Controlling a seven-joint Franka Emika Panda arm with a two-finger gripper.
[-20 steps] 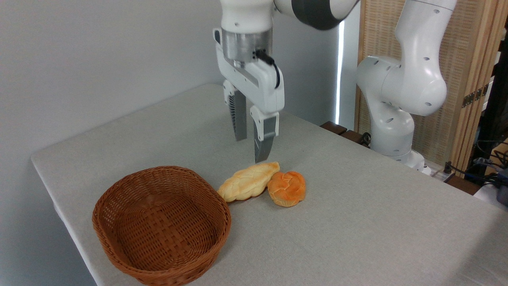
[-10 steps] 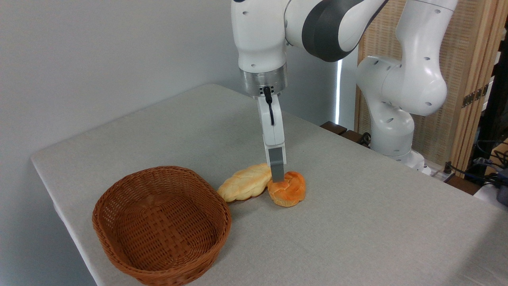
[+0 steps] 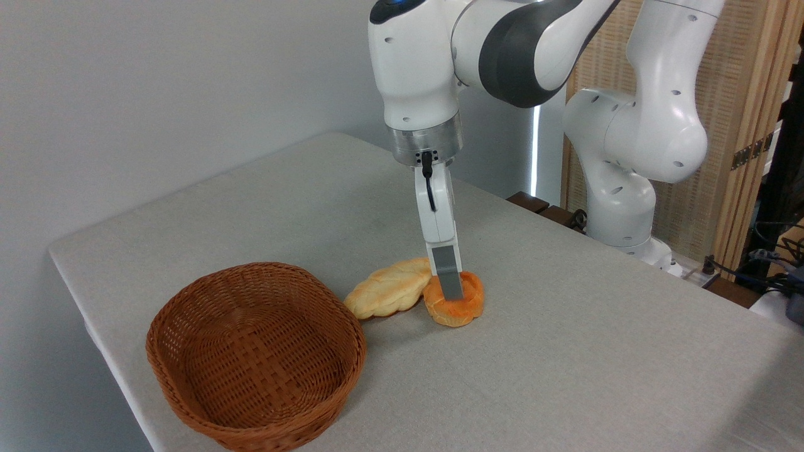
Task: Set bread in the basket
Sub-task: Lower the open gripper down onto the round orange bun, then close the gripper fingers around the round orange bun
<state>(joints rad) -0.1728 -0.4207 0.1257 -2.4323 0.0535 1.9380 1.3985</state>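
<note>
The bread (image 3: 465, 307), a small deep-orange bun, lies on the table right of the basket and touches a pale braided loaf. My gripper (image 3: 453, 292) points straight down onto the bun and is seen edge-on. Its near grey finger (image 3: 450, 276) stands in front of the bun's top, with its tip still above the bun. The far finger is hidden behind it. The jaws stand apart with the bun still below them, and the bun rests on the table. The basket (image 3: 188, 307), oval brown wicker with low sides, sits empty at the front left.
The pale-yellow braided loaf (image 3: 389, 290) lies between the basket and the bun. The grey table (image 3: 565, 351) ends at a front-left edge just beyond the basket. The arm's white base (image 3: 619, 207) stands at the back right.
The gripper has turned edge-on, moved right from above the braided loaf to the bun, and come down until its finger overlaps the bun. Bun, loaf and basket have not moved.
</note>
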